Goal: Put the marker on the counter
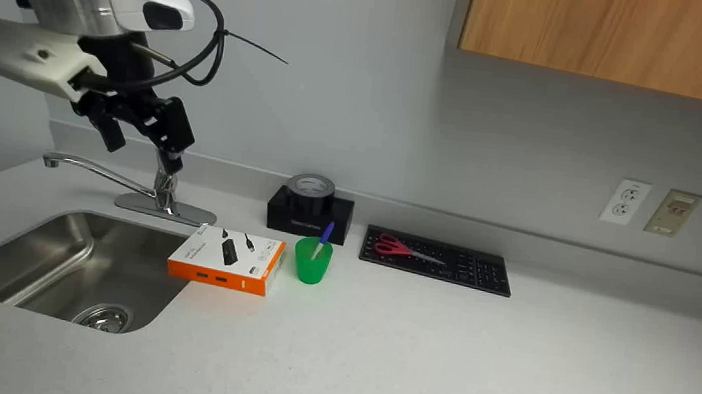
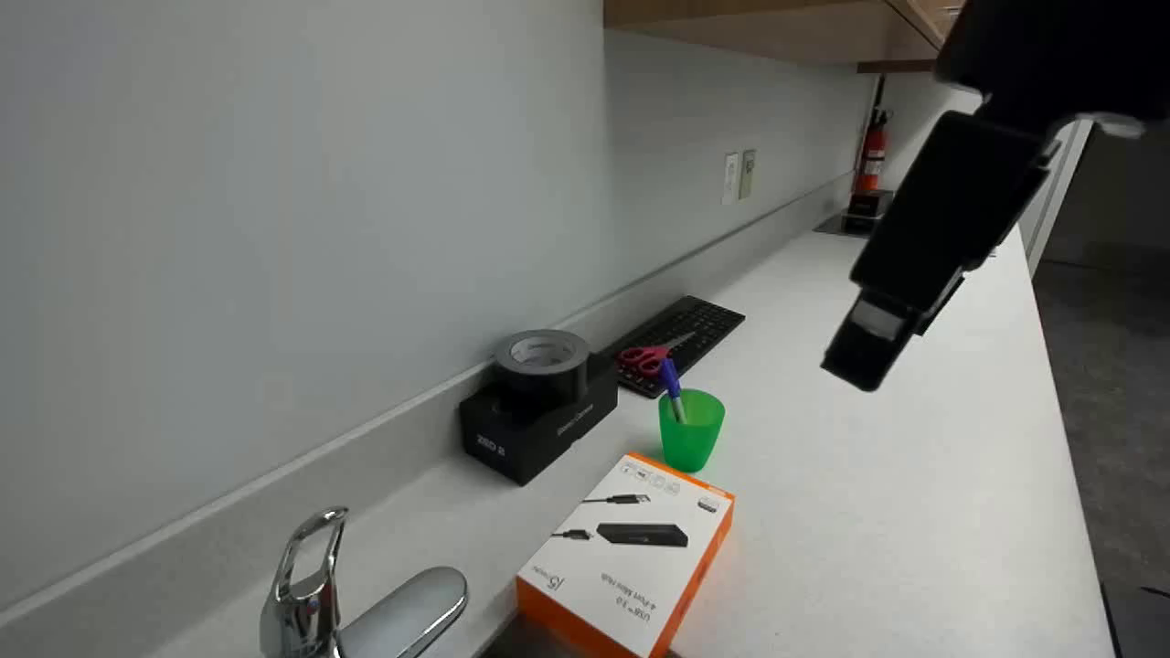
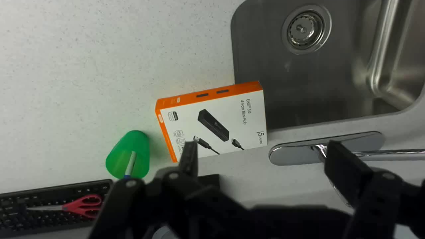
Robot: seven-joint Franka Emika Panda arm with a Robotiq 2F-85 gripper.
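Marker (image 1: 322, 240): blue end up, it leans inside the green cup (image 1: 310, 271) on the desk (image 1: 438, 360), as we see in both exterior views.
Jaws: raised above the desk and, in our wrist view, spread apart.
Carton (image 3: 212, 121): white and orange, it lies just beside the cup, partly over the sink (image 3: 262, 63).
Keyboard (image 1: 469, 271): red-handled scissors (image 1: 409, 252) lie on its keys.
Tape roll (image 2: 546, 370): we see it sitting atop a black box (image 2: 539, 446).

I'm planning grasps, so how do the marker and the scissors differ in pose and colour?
The marker leans in the green cup; the scissors lie flat on the keyboard. The marker is blue and white; the scissors are red-handled and gray-bladed. Both rest in or on another object.
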